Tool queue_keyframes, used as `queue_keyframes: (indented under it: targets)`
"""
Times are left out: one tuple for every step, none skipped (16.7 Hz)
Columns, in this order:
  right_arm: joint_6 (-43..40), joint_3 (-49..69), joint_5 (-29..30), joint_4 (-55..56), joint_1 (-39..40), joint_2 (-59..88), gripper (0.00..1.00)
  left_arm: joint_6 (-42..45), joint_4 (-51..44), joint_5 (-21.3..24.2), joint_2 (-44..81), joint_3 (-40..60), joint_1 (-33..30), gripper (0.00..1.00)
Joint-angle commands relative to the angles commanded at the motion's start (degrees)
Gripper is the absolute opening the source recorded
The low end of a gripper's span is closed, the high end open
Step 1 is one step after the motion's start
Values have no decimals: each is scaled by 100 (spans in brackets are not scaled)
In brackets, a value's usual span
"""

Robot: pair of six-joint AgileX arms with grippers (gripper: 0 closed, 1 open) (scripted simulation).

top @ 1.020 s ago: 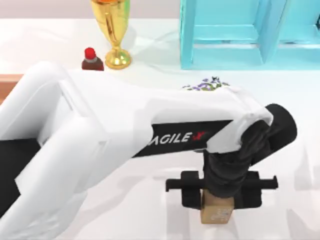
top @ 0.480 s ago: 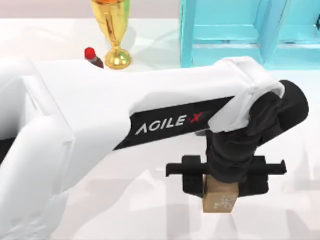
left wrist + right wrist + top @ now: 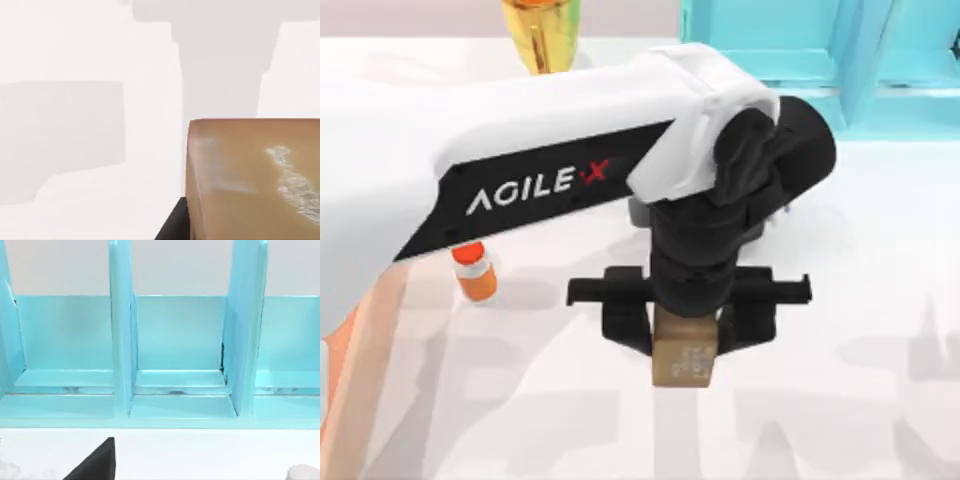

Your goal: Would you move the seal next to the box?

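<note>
The seal (image 3: pixel 684 358), a small tan-brown block with pale marks on its face, hangs in my left gripper (image 3: pixel 686 335), which is shut on it over the middle of the white table. The long white left arm reaches in from the top view's left and covers much of that side. Seen from the left wrist, the seal (image 3: pixel 252 180) looms close above the bare tabletop, with a black finger (image 3: pixel 172 227) against its side. The box shows in part at the top view's lower left edge. My right arm is parked, its wrist camera facing the turquoise shelf unit (image 3: pixel 175 365).
A small orange bottle (image 3: pixel 476 276) stands on the table left of the gripper. A gold trophy (image 3: pixel 542 35) stands at the back. The turquoise shelf unit (image 3: pixel 800 60) lines the back right. Bare white table lies in front of the seal and to its right.
My left gripper has carried the seal leftward, and the arm has swung with it. The orange bottle has come into view; the small red-capped bottle by the trophy is now covered.
</note>
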Motion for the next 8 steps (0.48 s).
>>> queue_keyframes:
  targets:
    - [0,0,0,0,0,0,100,244,-88,-2,-346,-239,253,0]
    - [0,0,0,0,0,0,100,513,-188,-5,-746,-507,532,0]
    - [0,0,0,0,0,0,100,799,-293,-10,-1180,-794,828,0]
    - [0,0,0,0,0,0,100,1095,-400,-14,-1630,-1091,1129,0]
    - [0,0,0,0,0,0,100,1395,-503,-17,-2076,-1389,1431,0]
    - [0,0,0,0,0,0,100,1688,-600,-19,-2497,-1677,1730,0]
    - [0,0,0,0,0,0,100,1968,-687,-19,-2861,-1943,2013,0]
    - [0,0,0,0,0,0,100,2225,-763,-17,-3170,-2186,2272,0]
